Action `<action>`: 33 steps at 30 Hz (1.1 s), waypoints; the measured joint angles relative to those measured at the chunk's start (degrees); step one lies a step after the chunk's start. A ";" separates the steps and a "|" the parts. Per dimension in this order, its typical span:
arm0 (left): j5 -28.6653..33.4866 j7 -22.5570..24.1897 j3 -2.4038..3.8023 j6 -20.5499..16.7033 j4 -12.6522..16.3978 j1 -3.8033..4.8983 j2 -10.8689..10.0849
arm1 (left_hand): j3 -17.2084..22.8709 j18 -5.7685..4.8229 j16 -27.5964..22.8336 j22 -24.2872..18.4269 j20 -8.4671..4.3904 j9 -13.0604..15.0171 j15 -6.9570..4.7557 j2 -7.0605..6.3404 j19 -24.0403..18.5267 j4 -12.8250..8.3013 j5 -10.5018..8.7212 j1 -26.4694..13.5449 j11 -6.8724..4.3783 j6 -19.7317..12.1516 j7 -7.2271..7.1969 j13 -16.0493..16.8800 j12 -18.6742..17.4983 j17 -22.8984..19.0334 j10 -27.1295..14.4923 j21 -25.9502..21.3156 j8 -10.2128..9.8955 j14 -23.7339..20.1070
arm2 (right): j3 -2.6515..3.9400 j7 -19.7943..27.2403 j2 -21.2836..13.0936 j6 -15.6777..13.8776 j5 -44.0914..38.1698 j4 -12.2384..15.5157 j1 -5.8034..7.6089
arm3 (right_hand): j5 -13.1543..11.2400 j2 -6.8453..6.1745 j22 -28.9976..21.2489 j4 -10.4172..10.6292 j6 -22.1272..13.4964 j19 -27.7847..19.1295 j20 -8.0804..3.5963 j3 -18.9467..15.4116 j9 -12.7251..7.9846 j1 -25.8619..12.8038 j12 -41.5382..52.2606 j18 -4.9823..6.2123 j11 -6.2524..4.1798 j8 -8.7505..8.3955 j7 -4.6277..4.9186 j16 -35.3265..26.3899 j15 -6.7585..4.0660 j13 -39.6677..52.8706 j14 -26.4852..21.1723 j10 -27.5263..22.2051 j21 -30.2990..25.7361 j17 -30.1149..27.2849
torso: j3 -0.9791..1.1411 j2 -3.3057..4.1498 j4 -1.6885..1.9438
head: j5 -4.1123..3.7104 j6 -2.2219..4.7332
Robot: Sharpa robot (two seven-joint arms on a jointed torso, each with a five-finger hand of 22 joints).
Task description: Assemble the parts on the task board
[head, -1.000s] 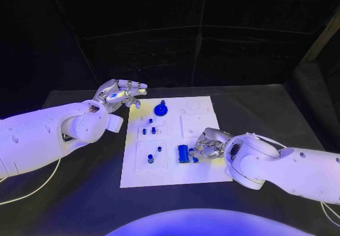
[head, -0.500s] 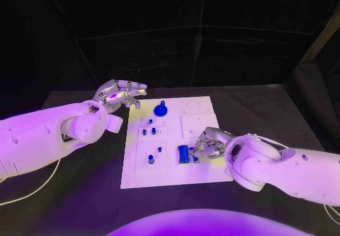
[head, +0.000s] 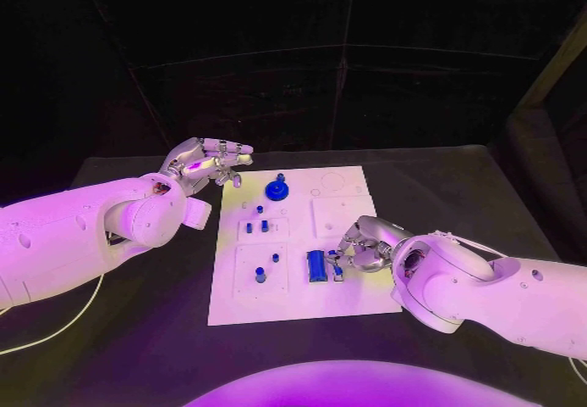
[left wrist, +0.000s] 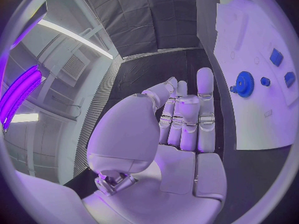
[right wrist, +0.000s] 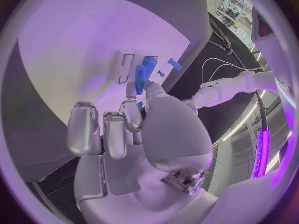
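The white task board (head: 349, 298) lies in the middle of the black table. A long blue block (head: 315, 264) lies on its near right part. Beside the block, my right hand (head: 362, 248) pinches a small blue part (head: 332, 257) between thumb and a finger; the other fingers are curled above the board. In the right wrist view the block (right wrist: 148, 67) shows past the fingertips (right wrist: 131, 91). My left hand (head: 208, 161) hovers off the board's far left corner, holding nothing, fingers (left wrist: 187, 117) stretched out side by side. A blue gear (head: 277, 188) sits near it.
Small blue pegs (head: 257, 226) stand in the board's left middle, and two more (head: 259, 273) in the near left recess. Pale recesses (head: 340, 215) lie on the far right of the board. The gear (left wrist: 243, 83) also shows in the left wrist view. Black table surrounds the board.
My right hand has drawn slightly up and toward the board's right, the small blue part moving with its fingers. The left hand has stayed where it was.
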 measured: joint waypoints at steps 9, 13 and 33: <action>0.00 -0.16 -0.02 0.13 0.02 0.00 0.00 | 0.00 0.00 0.00 -0.05 0.00 0.00 0.00 0.00 0.00 0.00 0.00 0.00 0.00 -0.21 -0.21 0.00 0.00 -0.16 0.00 -0.21 0.00 0.00 | 0.00 -0.94 -0.73 2.92 -0.21 -0.72 0.00 | 0.00 0.02 0.08 0.06 0.00 0.00 0.00 -0.06 0.10 0.03 0.26 0.00 -0.01 -0.01 0.00 0.00 0.00 0.05 0.00 0.00 0.00 0.04 | -0.05 -0.03 0.01 | -0.08 0.02; 0.00 -0.21 -0.02 0.19 0.04 0.00 0.01 | 0.00 0.00 0.00 -0.04 0.00 -0.01 0.00 0.00 0.00 0.00 0.00 0.00 0.00 -0.21 -0.21 -0.01 0.00 -0.16 0.00 -0.21 0.00 0.00 | -0.01 -1.37 -0.59 4.22 -0.28 -1.21 0.01 | 0.00 0.11 0.08 0.06 -0.01 0.00 0.00 -0.07 0.10 0.11 0.32 0.00 -0.01 -0.02 0.00 0.00 0.00 0.11 0.00 0.00 0.00 0.04 | -0.04 -0.03 0.07 | -0.09 0.03; 0.00 -0.45 -0.03 0.44 0.05 0.00 -0.03 | 0.00 0.00 0.00 -0.03 0.00 -0.04 0.12 0.00 0.00 0.00 0.00 0.00 0.00 -0.21 -0.21 0.03 0.00 -0.18 0.00 -0.21 0.00 -0.12 | 0.04 -2.11 1.01 6.34 -0.48 -2.29 0.04 | -0.12 0.60 0.13 0.15 -0.11 0.21 -0.21 0.23 0.33 -0.23 0.32 0.01 -0.01 0.17 0.11 0.00 0.00 0.22 0.00 0.01 0.00 0.03 | 0.01 0.03 0.00 | 0.26 -0.23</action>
